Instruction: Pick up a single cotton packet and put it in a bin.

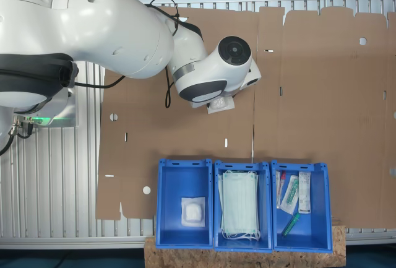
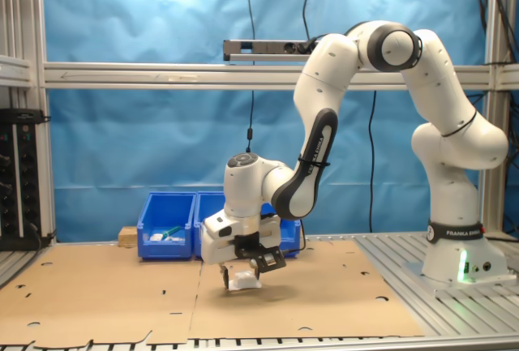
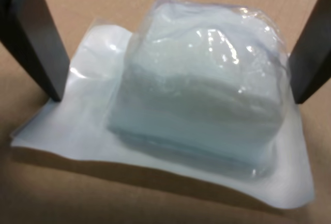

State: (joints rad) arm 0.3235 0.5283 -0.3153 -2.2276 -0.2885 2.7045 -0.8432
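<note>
In the wrist view the cotton packet (image 3: pixel 196 89) sits straight between the two dark fingers (image 3: pixel 36 43) of the pincer (image 3: pixel 176 48), one finger at each flank of the padded bulge; the fingers stand spread and seem just clear of the film or barely touching it, so I judge the pincer open around the packet and not yet clamped; the packet's flat margin still lies on the cardboard sheet (image 3: pixel 155 203) covering the table. In the second exterior view the pincer (image 2: pixel 241 270) is low over the cardboard (image 2: pixel 324 294) with the white packet (image 2: pixel 242 280) right beneath it; in the first exterior view a corner of the packet (image 1: pixel 221 104) peeks from under the wrist. The relation that matters: in the first exterior view the bin (image 1: pixel 168 218), already holding one cotton packet (image 1: pixel 192 210), lies toward the lower edge from the pincer and somewhat to the first exterior view's left, beside the crate of green masks (image 1: pixel 240 205); after closing and lifting, the carry probably runs that way.
</note>
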